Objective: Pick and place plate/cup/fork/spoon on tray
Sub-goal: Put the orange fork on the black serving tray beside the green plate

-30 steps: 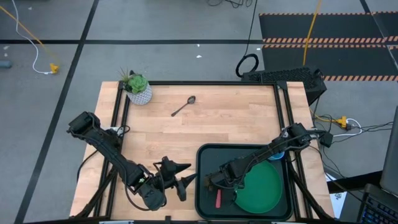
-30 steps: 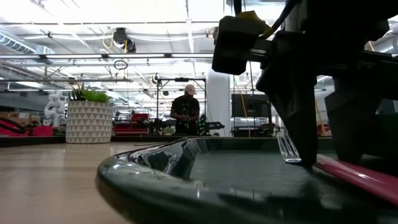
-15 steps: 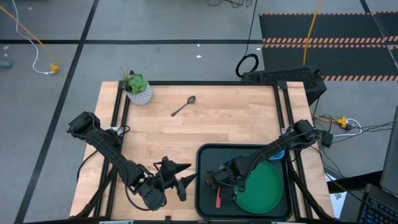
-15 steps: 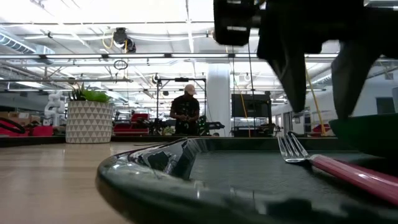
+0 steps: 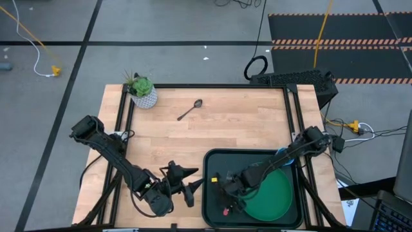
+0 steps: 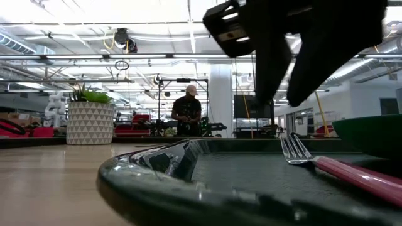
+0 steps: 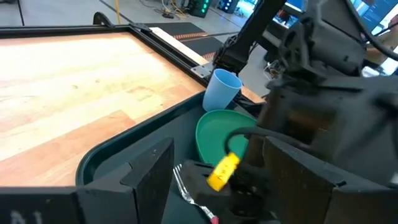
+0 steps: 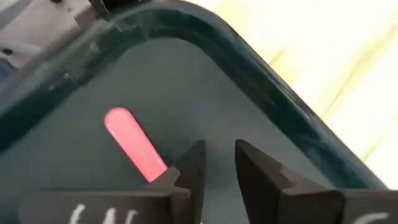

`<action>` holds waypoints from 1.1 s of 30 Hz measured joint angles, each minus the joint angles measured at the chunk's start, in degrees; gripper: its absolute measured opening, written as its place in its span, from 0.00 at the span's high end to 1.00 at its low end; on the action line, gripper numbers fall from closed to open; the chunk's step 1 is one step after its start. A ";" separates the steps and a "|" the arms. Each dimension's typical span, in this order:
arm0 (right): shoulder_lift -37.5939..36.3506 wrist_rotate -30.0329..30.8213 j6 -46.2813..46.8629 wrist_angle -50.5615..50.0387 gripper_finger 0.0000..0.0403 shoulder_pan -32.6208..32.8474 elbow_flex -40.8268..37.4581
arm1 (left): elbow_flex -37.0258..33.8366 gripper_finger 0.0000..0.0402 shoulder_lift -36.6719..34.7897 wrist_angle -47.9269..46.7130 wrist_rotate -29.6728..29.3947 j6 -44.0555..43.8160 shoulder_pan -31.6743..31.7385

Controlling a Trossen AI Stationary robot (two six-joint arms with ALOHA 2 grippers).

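Wooden counter point(image 5: 225, 129) first, mostly bare, with the large dark blackish-green rectangular tray point(image 5: 213, 161) parked at its near right corner, easy reach for the right arm. Round flat green plate point(image 5: 273, 196) already lying on the tray's right half, small bright blue cup point(image 7: 221, 90) standing at the plate's far edge, red-pink-handled fork point(image 6: 326, 164) flat on the tray's left half. Right gripper point(image 8: 217, 163) lifted clear above the fork handle, fingers a little apart, nothing held; looks like a release just made. Left gripper point(image 5: 188, 183) waiting just beside the tray's left rim, fingers spread, empty. Slim all-metal spoon point(image 5: 190, 110) lying well apart on the far counter near the white potted plant point(image 5: 143, 93), not yet fetched. Spoon visible only from overhead; fork tines resting on the tray floor only in the low and left wrist views; cup clear only from the left wrist
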 joint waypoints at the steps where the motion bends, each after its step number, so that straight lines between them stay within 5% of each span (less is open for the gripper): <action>1: -0.01 0.15 1.19 -0.09 0.83 0.17 0.01 | 0.00 0.39 0.00 0.12 0.00 0.29 0.12; 18: 2.59 3.35 22.99 -6.26 0.95 -1.15 -0.04 | 0.00 0.39 0.02 6.15 0.20 7.72 1.43; 33: 4.53 3.12 27.42 -8.69 0.95 -0.47 0.01 | 0.00 0.39 0.00 7.32 0.17 9.28 1.47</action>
